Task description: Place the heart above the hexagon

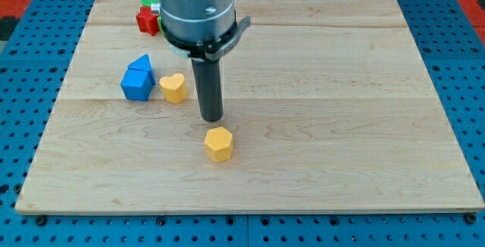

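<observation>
One yellow heart (lobes toward view's top) upper-left of yellow hexagon

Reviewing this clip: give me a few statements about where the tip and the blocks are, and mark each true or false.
1. The yellow heart lies to the view's left of my tip. True.
2. The yellow hexagon sits at the view's top edge of the board. False: it lies below my tip, toward the view's bottom.
3. My tip is touching the hexagon. False: a strip of bare board shows between them.
4. The blue blocks sit just left of the heart. True.
5. The red block is beside the hexagon. False: it is near the view's top left, next to a green block partly hidden by the arm.
</observation>
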`<act>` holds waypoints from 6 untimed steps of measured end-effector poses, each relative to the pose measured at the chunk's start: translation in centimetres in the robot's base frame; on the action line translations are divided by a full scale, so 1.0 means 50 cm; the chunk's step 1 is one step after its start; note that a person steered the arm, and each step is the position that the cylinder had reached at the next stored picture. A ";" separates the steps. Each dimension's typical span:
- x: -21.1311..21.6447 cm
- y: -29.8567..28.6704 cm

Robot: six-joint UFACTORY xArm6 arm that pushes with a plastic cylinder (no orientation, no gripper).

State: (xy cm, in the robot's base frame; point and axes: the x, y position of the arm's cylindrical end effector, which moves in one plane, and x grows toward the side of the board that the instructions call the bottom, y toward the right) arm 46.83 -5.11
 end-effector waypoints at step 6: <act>-0.095 -0.216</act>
